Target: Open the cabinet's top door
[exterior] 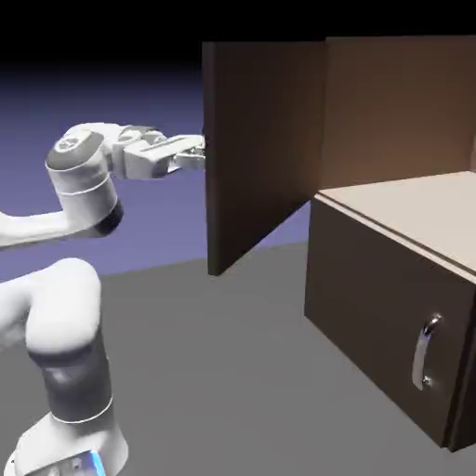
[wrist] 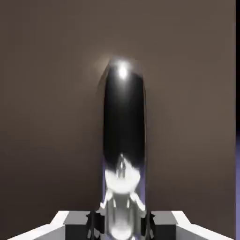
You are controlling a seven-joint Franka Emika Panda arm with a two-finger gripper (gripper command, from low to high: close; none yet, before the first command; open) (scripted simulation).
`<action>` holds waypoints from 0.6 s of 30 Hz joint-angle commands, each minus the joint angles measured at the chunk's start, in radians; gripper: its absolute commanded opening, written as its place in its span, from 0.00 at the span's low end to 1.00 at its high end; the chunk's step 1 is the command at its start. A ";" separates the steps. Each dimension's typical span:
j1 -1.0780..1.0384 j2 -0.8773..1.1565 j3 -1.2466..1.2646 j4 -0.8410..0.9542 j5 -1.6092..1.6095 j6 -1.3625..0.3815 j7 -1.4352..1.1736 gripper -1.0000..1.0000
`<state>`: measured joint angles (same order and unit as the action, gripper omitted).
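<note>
Silver handle (wrist: pixel 123 122) upright between tool's (wrist: pixel 122 226) fingers, brown door (exterior: pixel 260 149) ajar

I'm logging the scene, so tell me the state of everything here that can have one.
Top door: swung wide open.
Lower door: closed.
Gripper: shut on the top door's handle.
Handle: held between the fingertips.
Upper compartment: exposed.

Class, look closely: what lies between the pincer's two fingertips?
The top door's handle, a shiny upright bar, lies between the fingertips of the pincer; the hand view shows this.
</note>
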<state>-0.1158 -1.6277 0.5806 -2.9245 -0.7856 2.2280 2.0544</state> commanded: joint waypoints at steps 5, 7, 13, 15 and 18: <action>0.016 0.014 0.171 0.105 0.136 -0.219 -0.003 0.00; 0.001 0.027 0.235 0.164 0.185 -0.306 -0.004 0.00; -0.105 0.066 0.392 0.377 0.301 -0.551 -0.013 0.00; -0.150 0.076 0.429 0.449 0.328 -0.621 -0.018 0.00; -0.223 0.088 0.475 0.558 0.359 -0.719 -0.027 0.00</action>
<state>-0.3384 -1.5400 1.0547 -2.3664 -0.4264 1.5102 2.0271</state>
